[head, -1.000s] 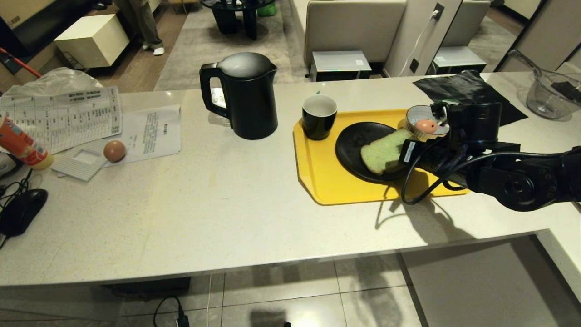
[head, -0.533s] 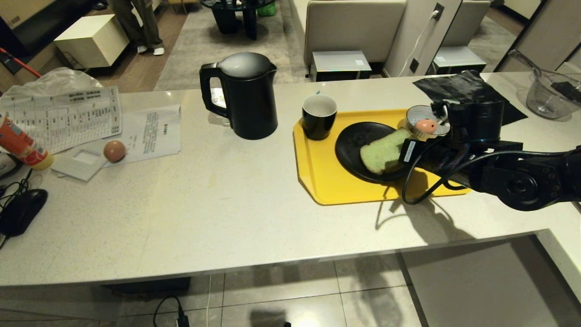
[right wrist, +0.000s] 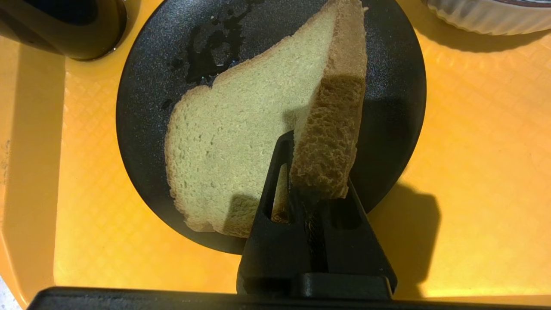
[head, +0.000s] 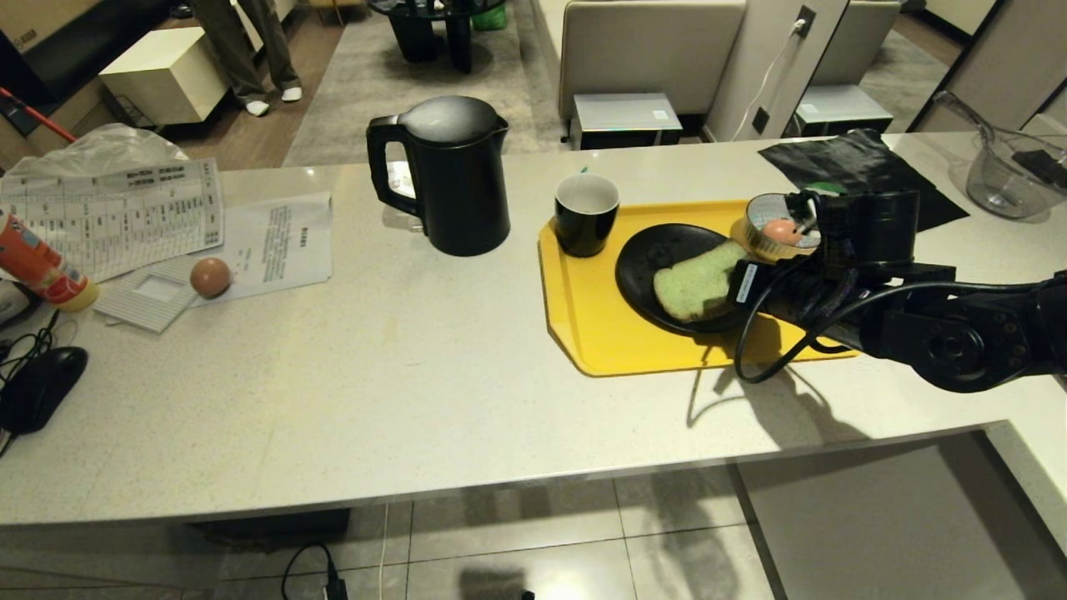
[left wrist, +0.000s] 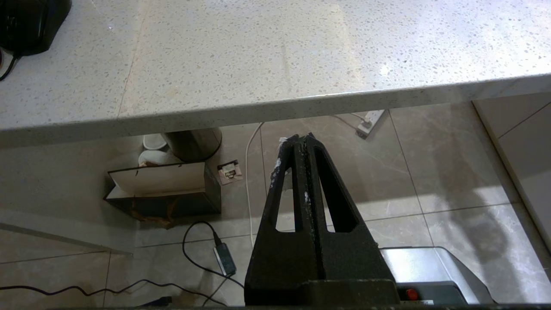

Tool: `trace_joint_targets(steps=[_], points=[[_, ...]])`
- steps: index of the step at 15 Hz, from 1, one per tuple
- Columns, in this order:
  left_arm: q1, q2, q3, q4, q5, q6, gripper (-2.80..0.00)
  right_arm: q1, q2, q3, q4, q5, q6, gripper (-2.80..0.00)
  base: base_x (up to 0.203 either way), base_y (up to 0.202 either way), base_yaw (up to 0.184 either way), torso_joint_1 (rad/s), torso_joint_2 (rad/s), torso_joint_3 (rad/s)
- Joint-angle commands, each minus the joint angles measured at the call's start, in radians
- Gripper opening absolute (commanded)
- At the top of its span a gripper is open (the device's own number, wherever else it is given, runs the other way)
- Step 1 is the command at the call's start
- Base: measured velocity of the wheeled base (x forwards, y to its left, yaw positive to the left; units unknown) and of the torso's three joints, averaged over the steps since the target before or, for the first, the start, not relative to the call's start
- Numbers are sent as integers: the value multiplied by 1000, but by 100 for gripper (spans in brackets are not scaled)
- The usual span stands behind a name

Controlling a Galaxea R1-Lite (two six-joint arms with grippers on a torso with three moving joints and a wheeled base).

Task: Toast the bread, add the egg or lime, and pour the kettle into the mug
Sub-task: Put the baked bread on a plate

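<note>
My right gripper (right wrist: 316,189) is clamped on the bread (right wrist: 241,129), pinching one corner so the slice folds up against my fingers. The risk is that soft crumb tears, or the slice slips out if I lift quickly, since the bite is thin and off-centre. From my jaws the bread fans out toward eleven o'clock over the plate (right wrist: 396,86) on the tray (right wrist: 473,172). The mug (head: 586,213) sits at ten o'clock of the plate, the kettle (head: 450,175) beyond at nine. My left gripper (left wrist: 301,142) hangs pressed together below the counter edge.
</note>
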Motion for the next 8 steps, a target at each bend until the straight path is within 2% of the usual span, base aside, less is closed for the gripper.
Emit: trace_joint_targets(steps=[1, 5, 8], points=[[2, -1, 2, 0, 0, 0, -280, 1, 2, 8, -5, -1, 1, -280, 0, 0, 0, 0, 0, 0], [2, -1, 1, 0, 0, 0, -280, 2, 2, 27, -15, 4, -2, -280, 0, 0, 0, 0, 0, 0], [1, 1, 1, 0, 0, 0, -280, 2, 2, 26, -30, 12, -40, -280, 0, 0, 0, 0, 0, 0]])
